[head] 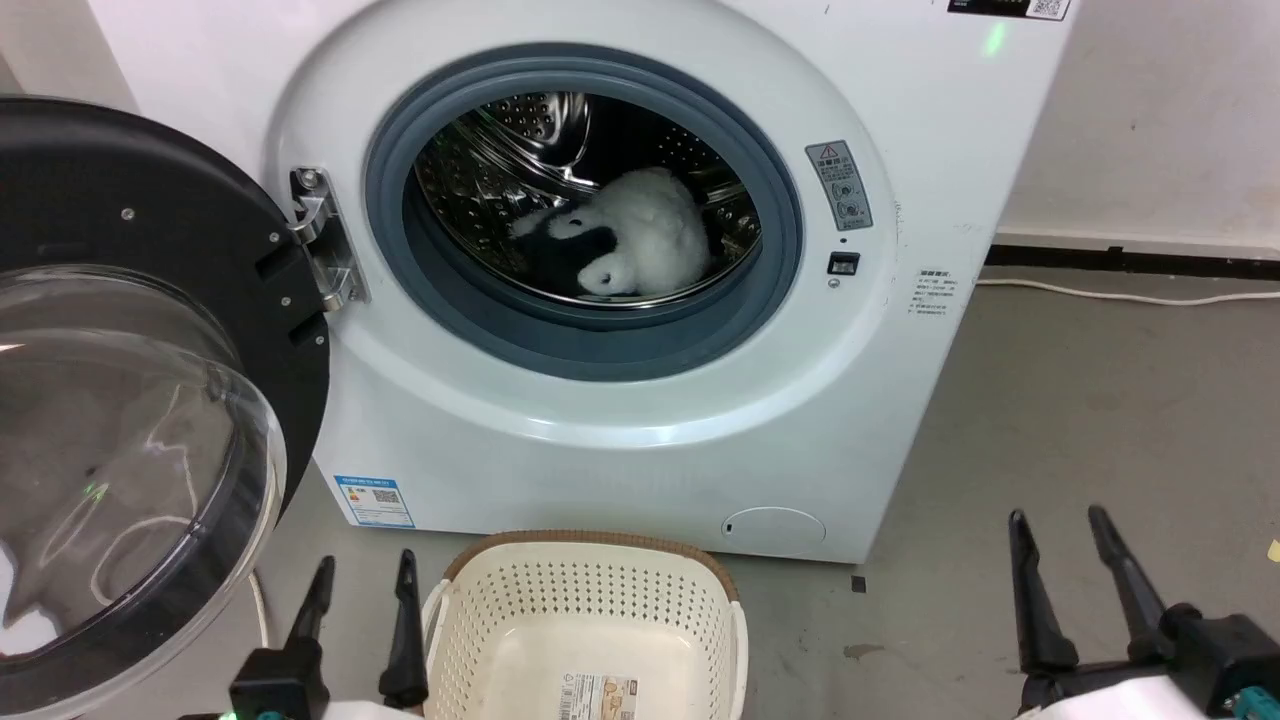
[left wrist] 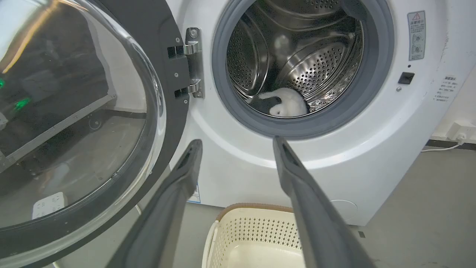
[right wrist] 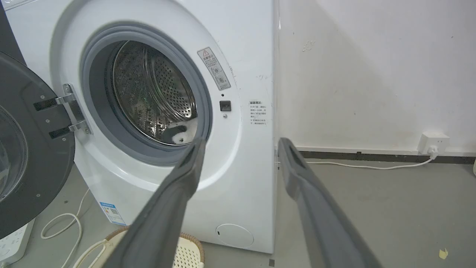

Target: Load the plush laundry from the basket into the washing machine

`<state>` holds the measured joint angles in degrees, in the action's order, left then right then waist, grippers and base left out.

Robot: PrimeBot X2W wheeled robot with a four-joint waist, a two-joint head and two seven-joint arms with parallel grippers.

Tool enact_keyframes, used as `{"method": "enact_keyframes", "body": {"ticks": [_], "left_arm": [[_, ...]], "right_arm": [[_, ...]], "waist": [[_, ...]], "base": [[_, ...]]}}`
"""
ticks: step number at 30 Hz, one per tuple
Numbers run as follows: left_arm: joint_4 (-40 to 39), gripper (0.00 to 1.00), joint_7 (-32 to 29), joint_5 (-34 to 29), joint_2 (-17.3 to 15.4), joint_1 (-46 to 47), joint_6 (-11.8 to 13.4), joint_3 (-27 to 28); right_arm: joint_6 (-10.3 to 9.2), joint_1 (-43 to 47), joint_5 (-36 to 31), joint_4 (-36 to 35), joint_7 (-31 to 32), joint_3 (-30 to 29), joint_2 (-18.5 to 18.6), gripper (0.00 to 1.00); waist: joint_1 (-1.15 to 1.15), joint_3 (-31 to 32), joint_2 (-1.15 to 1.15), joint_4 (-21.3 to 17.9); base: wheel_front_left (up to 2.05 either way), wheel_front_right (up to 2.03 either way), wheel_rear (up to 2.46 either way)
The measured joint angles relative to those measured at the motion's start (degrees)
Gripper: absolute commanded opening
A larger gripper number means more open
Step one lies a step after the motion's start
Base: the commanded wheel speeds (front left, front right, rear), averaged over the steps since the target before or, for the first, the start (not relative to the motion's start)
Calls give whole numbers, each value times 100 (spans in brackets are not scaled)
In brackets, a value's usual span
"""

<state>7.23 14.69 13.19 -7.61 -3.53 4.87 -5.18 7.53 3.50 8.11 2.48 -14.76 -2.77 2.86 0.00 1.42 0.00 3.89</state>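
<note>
washing machine (head: 620,430) shell: smooth glossy white. drum (head: 480,170): shiny perforated steel. door seal (head: 600,340): matt grey rubber. door (head: 120,450): clear glossy bowl, matt black rim. hinge (head: 325,240): polished metal. plush laundry (head: 655,235): fluffy pile. basket (head: 590,610): cream perforated plastic. floor (head: 1100,400): dull grey, rough.

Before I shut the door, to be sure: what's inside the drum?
The plush laundry lies low in the drum of the washing machine. The drum floor under it and behind the lower seal is hidden.
</note>
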Motion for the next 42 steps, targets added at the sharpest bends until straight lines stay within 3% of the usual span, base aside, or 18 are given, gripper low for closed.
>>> {"method": "enact_keyframes", "body": {"ticks": [3, 4, 42], "left_arm": [[-14, 100, -1, -37, 38, -61, -48, -2], [-21, 0, -11, -41, 75, -83, -48, 3], [-208, 0, -466, -404, 169, -7, -156, 148]], "right_arm": [[0, 16, 0, 96, 0, 32, 0, 100], [1, 9, 0, 102, 2, 33, 0, 0], [1, -48, -214, 30, 460, 108, 0, 0]], "waist": [[0, 13, 0, -3], [0, 11, 0, -5], [0, -38, 0, -128]], "base": [[0, 0, 0], [0, 0, 0], [0, 0, 0]]}}
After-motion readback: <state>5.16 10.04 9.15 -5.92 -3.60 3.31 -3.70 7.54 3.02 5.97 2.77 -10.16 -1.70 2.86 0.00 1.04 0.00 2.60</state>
